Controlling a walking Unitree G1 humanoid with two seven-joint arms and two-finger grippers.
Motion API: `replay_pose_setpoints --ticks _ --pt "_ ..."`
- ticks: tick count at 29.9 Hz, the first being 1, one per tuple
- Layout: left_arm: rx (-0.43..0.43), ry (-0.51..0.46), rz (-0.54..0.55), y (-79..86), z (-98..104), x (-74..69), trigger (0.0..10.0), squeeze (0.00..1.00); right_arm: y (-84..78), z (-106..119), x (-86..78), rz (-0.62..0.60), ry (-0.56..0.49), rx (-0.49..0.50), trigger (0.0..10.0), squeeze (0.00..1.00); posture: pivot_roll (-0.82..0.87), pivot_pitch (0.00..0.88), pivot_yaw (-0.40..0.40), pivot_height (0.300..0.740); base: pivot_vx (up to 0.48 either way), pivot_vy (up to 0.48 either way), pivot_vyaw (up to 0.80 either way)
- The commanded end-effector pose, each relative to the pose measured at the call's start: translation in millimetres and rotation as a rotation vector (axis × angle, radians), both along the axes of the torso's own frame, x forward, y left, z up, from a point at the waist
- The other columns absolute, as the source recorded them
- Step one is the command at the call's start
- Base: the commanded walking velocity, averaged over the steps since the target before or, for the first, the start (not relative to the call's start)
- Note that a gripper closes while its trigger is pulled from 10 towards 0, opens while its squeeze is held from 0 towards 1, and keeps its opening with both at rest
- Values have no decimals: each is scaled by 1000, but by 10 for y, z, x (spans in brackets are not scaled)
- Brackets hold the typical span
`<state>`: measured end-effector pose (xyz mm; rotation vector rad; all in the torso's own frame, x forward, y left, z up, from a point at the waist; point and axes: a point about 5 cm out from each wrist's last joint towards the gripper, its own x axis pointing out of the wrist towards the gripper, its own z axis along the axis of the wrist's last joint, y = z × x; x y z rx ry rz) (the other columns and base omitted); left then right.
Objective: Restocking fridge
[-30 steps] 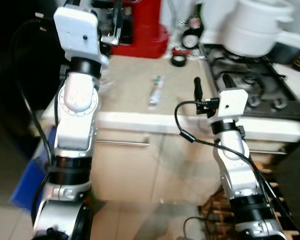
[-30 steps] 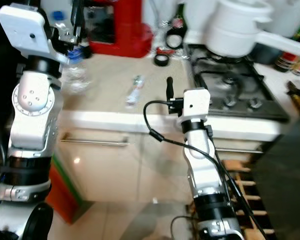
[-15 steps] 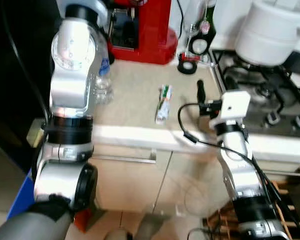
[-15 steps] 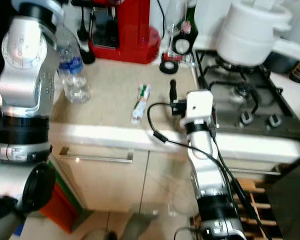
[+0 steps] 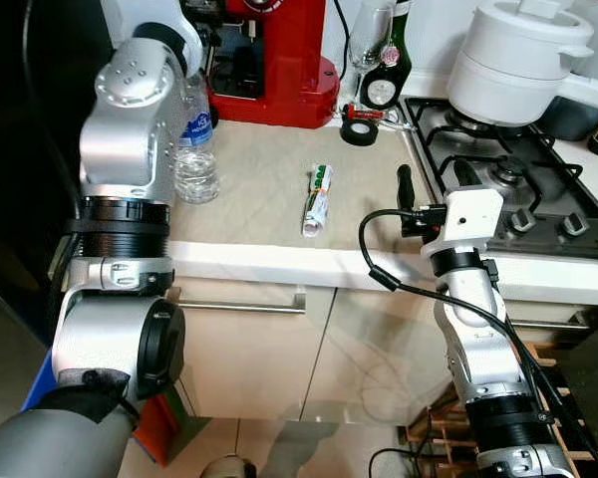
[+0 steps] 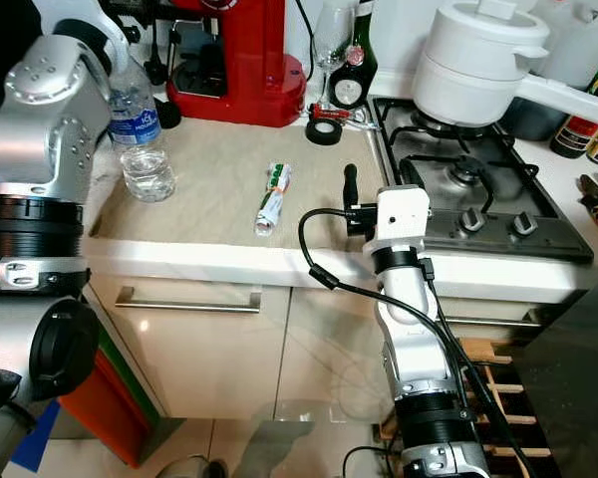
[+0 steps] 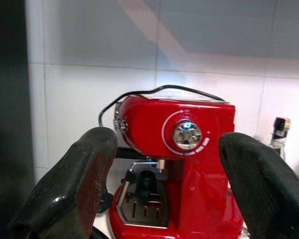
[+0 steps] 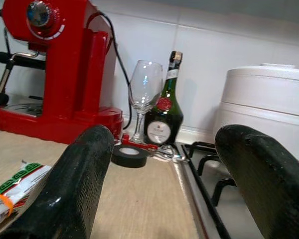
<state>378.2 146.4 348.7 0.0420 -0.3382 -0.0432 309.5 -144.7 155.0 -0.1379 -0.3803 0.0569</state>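
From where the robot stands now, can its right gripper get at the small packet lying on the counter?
Probably yes. The right gripper is open just over the counter edge, and the packet lies on bare counter beside it toward the robot's left, with nothing standing between them.

On the counter there is one water bottle [image 6: 140,139], one red coffee machine [image 6: 234,60], one wine glass [image 6: 331,35], one dark green bottle [image 6: 355,70], one roll of black tape [image 6: 325,130] and one small green-and-white packet [image 6: 271,197]. One white pot [image 6: 478,65] sits on the one gas hob [image 6: 468,189]. Two sauce bottles [image 6: 590,134] stand at the far right edge.
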Motion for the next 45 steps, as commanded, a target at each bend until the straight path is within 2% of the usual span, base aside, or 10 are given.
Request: replay_pose_setpoints --ticks 1,7,21,26,30,31,32,33,38,45 --pt "14 2 -21 -45 80 -25 10000 0 -9 -14 15 3 16 6 10000 0 14 0 -49 740 0 0 0" --pt "13 98 -14 -22 -69 25 10000 0 15 -8 57 14 23 14 10000 0 15 0 -50 740 0 0 0" --pt "-11 160 41 38 -169 65 10000 0 3 -27 69 17 34 17 10000 0 4 0 -49 740 0 0 0" --pt "-63 238 21 28 -342 96 10000 0 13 -36 79 18 40 21 10000 0 11 0 -49 740 0 0 0" --pt "-56 280 42 75 -478 144 10000 0 29 -44 88 26 44 20 10000 0 14 0 -50 740 0 0 0" --pt "-56 289 43 78 -508 150 3922 0 29 -42 90 26 43 20 10000 0 14 0 -50 740 0 0 0" --pt "-55 295 43 80 -527 154 3922 0 29 -42 91 26 43 20 10000 0 14 0 -50 740 0 0 0" --pt "-55 301 46 83 -556 160 0 0 28 -42 95 26 43 20 10000 0 14 0 -49 740 0 0 0" --pt "-42 343 72 128 -722 190 0 0 29 -46 101 27 44 19 10000 0 11 0 -48 740 0 0 0" --pt "-41 339 74 135 -772 204 0 0 22 -52 103 25 45 17 10000 0 10 0 -49 740 0 0 0"
